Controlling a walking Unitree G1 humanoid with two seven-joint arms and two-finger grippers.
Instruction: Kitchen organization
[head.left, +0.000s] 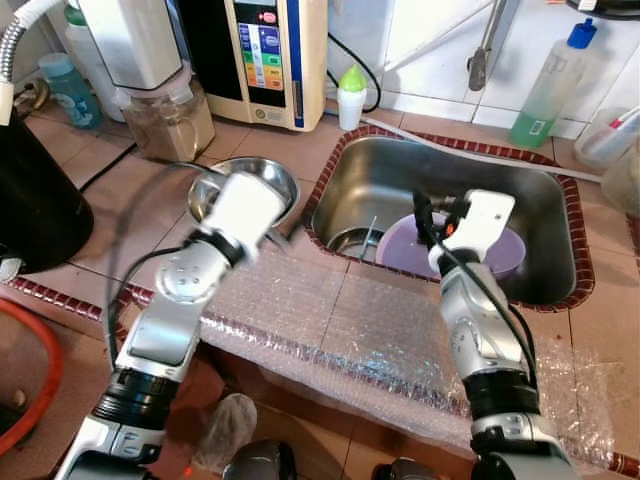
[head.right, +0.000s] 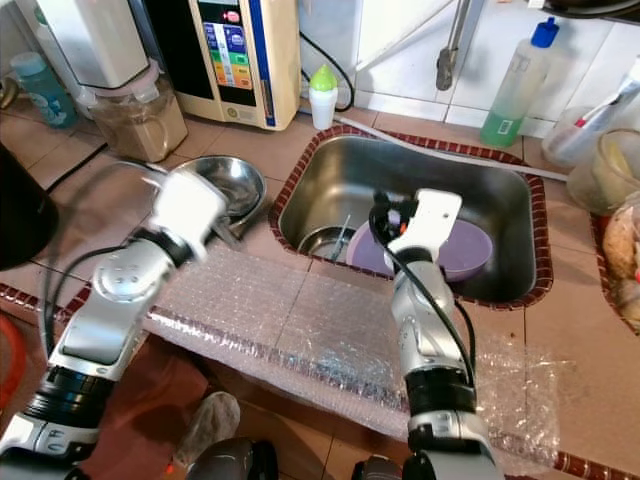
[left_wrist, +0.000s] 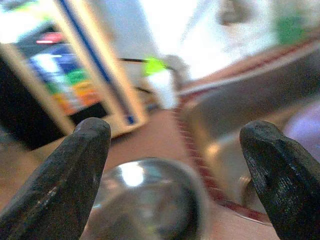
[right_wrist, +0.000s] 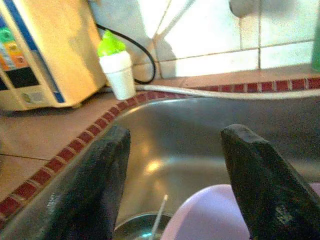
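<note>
I am holding my left end effector (left_wrist: 175, 165), fingers spread and empty, just over the steel bowl (head.left: 243, 186) sitting on the tiled desk (head.left: 120, 215) beside the sink (head.left: 552, 215). My right end effector (right_wrist: 172, 185), also spread with nothing between its fingers, is hanging above the purple bowl (head.left: 470, 252) inside the sink. I judge I am reaching for the steel bowl; next I need to be lowering onto its rim and closing
</note>
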